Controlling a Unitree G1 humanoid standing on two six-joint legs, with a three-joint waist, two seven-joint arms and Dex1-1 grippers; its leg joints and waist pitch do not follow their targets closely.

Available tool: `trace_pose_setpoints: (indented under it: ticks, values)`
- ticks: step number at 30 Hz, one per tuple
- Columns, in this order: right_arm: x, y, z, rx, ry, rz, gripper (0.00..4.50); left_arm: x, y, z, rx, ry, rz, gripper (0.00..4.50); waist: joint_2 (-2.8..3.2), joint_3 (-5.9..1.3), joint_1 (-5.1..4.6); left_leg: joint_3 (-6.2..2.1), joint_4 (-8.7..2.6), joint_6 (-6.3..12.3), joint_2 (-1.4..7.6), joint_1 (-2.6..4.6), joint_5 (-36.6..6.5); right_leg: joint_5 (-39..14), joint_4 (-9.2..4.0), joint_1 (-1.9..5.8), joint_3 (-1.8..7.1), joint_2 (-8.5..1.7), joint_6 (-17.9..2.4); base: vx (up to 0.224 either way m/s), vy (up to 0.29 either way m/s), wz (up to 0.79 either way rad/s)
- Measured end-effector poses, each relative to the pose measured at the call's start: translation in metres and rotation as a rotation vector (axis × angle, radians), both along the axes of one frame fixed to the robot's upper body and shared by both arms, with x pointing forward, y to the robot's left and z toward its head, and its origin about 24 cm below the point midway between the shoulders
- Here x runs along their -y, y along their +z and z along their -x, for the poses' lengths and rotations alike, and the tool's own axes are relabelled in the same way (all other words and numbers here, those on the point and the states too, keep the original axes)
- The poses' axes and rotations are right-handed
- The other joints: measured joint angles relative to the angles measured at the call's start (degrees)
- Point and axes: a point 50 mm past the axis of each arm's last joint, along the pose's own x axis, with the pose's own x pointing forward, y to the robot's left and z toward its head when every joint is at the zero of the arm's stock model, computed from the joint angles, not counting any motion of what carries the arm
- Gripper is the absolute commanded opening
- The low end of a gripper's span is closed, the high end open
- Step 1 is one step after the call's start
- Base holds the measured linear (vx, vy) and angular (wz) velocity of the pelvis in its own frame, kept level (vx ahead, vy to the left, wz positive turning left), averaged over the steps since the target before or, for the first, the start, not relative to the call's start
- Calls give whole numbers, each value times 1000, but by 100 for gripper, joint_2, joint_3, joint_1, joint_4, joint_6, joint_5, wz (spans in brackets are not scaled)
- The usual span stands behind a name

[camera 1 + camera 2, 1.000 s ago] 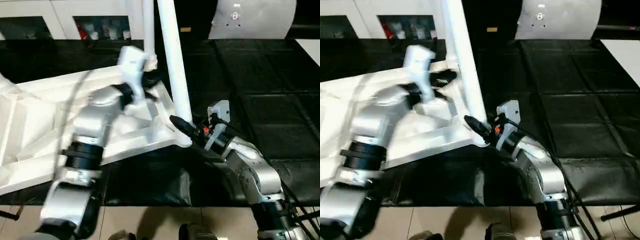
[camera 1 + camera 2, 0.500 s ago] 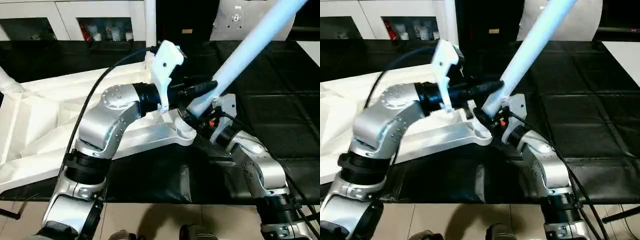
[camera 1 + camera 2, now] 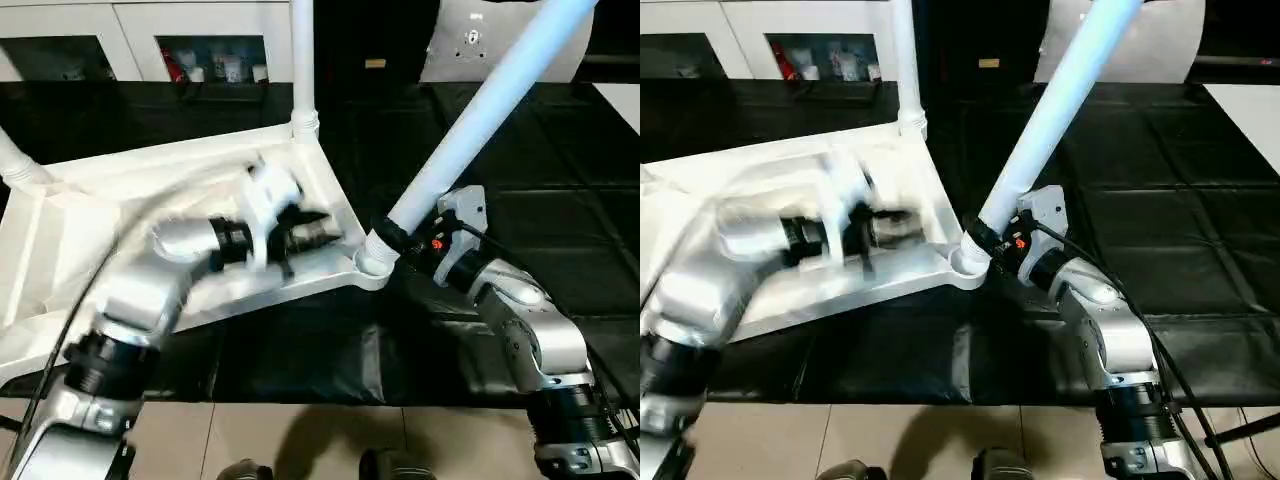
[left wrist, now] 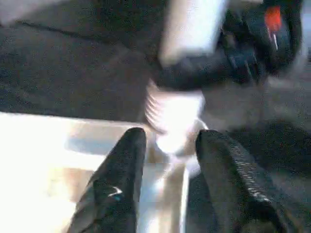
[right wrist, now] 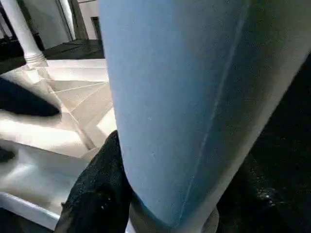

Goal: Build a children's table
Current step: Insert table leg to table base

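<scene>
The white table top [image 3: 120, 300] lies underside up on the black surface. One white leg [image 3: 302, 60] stands upright in its far corner socket, and another leg [image 3: 12, 160] shows at the left edge. A third leg [image 3: 470, 120] leans to the right, its threaded end [image 4: 174, 114] at the near right corner socket [image 3: 365, 265]. My right gripper [image 3: 395, 235] is shut on this leg just above its collar. My left gripper [image 3: 312, 230] hovers open over the ribbed underside, a short way left of that socket, with nothing between its fingers [image 4: 116, 184].
Black padded mats [image 3: 540, 170] cover the surface to the right of the table top. White cabinets with bottles [image 3: 210, 65] line the back, and a white rounded object [image 3: 500, 40] stands at the back right. The surface's front edge [image 3: 330, 405] runs above beige floor.
The held leg swung from near upright to leaning right and has stayed there. My left gripper reached to the leg, then drew back left over the table top.
</scene>
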Motion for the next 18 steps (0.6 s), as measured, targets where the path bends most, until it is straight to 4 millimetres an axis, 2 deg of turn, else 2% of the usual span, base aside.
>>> trace_pose_setpoints:
  ticks: [3, 9, 17, 18]
  values:
    - [-1, 0, 0, -3, 6, 4, 191, 0, -20, -2, -28, -16, -57, 212, 2, -1, -6, 0, 3, -4, 0, 2, 5, 9, 0, 2, 1, 0, 4, 0, 0, 0]
    - [-5, -1, 3, -5, 24, 11, 191, -5, -47, -6, -54, -29, -158, 212, 11, -6, -38, 0, 3, -16, 4, 2, 18, 26, 0, 1, 0, 1, 10, 0, 0, 0]
    - [-6, -4, 6, -17, 30, 15, 191, -8, -50, -16, -5, -25, -195, 212, 30, -18, -38, 2, 2, -33, 5, 14, 35, 47, -2, 13, 3, 1, 9, 0, 0, 0]
    - [-6, -5, 6, -19, 31, 15, 191, -8, -50, -16, -8, -26, -193, 183, 30, -18, -38, 3, 2, -36, 5, 14, 37, 51, -2, 14, 3, 1, 9, 0, 0, 0]
